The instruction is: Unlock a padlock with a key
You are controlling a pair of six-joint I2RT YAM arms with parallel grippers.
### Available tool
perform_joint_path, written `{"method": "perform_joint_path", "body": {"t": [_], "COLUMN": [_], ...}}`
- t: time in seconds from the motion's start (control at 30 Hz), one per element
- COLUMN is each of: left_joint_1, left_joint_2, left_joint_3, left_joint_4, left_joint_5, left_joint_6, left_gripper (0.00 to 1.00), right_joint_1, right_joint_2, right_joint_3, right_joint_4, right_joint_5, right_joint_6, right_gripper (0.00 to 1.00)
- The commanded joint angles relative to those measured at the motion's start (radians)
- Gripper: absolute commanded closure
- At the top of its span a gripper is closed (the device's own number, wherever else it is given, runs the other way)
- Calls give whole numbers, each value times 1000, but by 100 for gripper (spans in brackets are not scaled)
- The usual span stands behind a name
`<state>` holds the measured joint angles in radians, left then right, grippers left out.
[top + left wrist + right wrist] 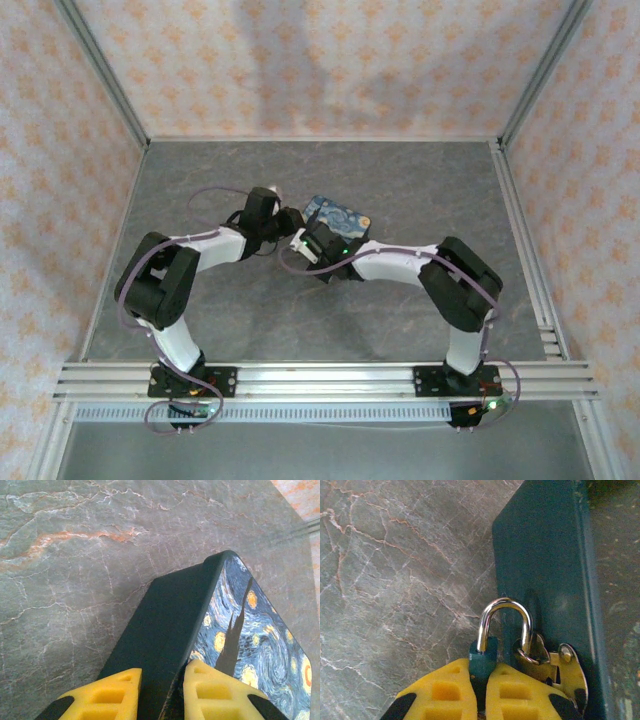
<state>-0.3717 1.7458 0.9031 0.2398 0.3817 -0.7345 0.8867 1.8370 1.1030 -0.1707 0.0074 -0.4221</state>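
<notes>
right gripper (pixel 485 692) clamped on padlock (pixel 483 659) body, shackle protruding ahead | left gripper (pixel 162 692) pinching tin (pixel 170 625)

Both arms bend inward over the grey marbled counter (pixel 420 200); left claw (pixel 290 222) at the left end of the blue-yellow tin (pixel 340 213), right claw (pixel 312 242) at its near edge. Tin lies flat.
</notes>
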Motion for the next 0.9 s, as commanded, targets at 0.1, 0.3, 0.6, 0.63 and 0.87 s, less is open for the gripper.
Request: {"method": "perform_joint_path", "body": {"t": [0.1, 0.3, 0.6, 0.63, 0.87], "left_joint_1": [-36, -39, -35, -33, -33], "left_joint_2": [86, 79, 56, 59, 71], "left_joint_3": [-78, -100, -81, -76, -65], "left_joint_4": [-77, -56, -100, -102, -90], "left_joint_5": [48, 32, -3, -2, 8], "left_joint_6": [-33, -43, -19, -17, -28], "left_gripper": [100, 100, 100, 100, 100], "right_joint_1": [16, -4, 1, 3, 3], "right_joint_2": [-6, 12, -49, -65, -131], "right_joint_3": [-35, 29, -142, -164, -200], "right_joint_4": [240, 259, 270, 259, 207], "right_joint_5": [-38, -128, -70, -51, 32], "right_joint_6": [133, 235, 150, 114, -114], "right_gripper": [100, 100, 100, 100, 100]}}
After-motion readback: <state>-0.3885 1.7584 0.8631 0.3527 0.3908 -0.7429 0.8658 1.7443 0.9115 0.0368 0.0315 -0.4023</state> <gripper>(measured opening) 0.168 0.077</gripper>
